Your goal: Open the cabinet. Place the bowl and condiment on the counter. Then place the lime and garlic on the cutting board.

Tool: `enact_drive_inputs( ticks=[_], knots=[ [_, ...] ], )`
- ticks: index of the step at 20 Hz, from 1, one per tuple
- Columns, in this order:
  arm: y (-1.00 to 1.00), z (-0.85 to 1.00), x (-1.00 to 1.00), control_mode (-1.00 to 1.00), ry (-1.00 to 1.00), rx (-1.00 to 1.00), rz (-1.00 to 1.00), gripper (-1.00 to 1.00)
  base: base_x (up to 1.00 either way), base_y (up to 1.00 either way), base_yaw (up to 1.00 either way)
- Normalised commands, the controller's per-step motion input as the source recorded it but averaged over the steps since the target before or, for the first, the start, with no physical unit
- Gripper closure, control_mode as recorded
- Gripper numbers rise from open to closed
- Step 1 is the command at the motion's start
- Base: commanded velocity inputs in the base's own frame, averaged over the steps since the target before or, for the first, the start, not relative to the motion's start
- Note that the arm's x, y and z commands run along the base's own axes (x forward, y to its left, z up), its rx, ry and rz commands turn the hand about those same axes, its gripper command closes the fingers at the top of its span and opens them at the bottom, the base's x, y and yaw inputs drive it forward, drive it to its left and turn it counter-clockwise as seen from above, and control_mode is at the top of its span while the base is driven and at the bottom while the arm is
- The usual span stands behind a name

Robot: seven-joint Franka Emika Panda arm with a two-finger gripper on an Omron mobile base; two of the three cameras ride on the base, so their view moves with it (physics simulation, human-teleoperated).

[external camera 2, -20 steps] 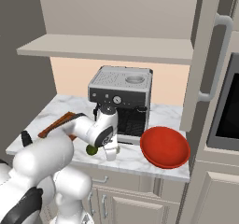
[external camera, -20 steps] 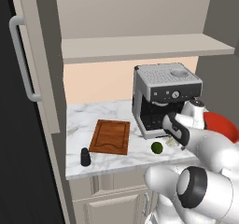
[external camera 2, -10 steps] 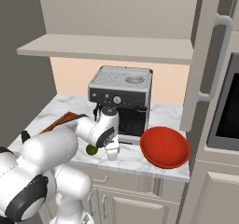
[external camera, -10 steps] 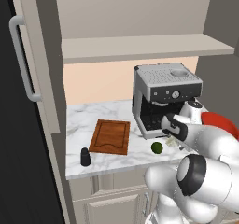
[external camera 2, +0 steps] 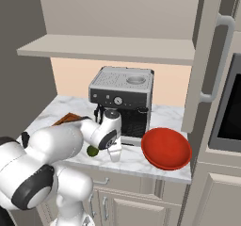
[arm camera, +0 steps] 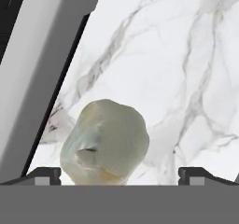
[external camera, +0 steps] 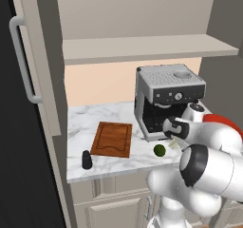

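The off-white garlic [arm camera: 105, 146] lies on the marble counter [arm camera: 177, 55], between my open gripper's [arm camera: 119, 174] two fingertips and nearer the left one. My gripper [external camera: 174, 140] hangs low in front of the coffee machine, just right of the dark-green lime [external camera: 159, 150]. From the right side the gripper [external camera 2: 114, 152] shows fingers-down beside the lime [external camera 2: 92, 150]. The red bowl [external camera 2: 165, 147] sits on the counter to the right. The reddish-brown cutting board [external camera: 112, 139] lies to the left, with the black condiment [external camera: 86, 159] at its front corner. The cabinet door [external camera: 23, 61] stands open.
A silver coffee machine [external camera: 166, 89] stands directly behind the gripper; its base [arm camera: 42, 78] runs close along the garlic's left side. The cabinet's inner shelf [external camera: 142, 49] hangs above. The counter's front edge [external camera: 118, 172] is near the lime.
The arm's elbow and upper links have swung, while the hand has stayed low over the garlic. The jaws remain open.
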Motion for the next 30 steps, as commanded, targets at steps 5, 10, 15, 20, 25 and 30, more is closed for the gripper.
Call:
enact_drive_inputs(
  ticks=[5,10,15,20,25,30],
  knots=[
    [-0.05,-0.10,0.15,-1.00,0.00,0.00,0.00,-1.00,0.00,0.00,0.00],
    [-0.07,-0.13,0.11,-1.00,0.00,0.00,0.00,-1.00,0.00,0.00,0.00],
    [-0.10,-0.13,0.07,-1.00,0.00,0.00,0.00,-1.00,0.00,0.00,0.00],
    [-0.05,-0.12,0.07,-1.00,0.00,0.00,0.00,1.00,0.00,0.00,0.00],
    [-0.11,-0.01,-0.01,-1.00,0.00,0.02,0.00,1.00,0.00,0.00,0.00],
    [-0.16,0.64,-0.51,-1.00,0.00,0.10,0.00,1.00,0.00,0.00,0.00]
  ],
)
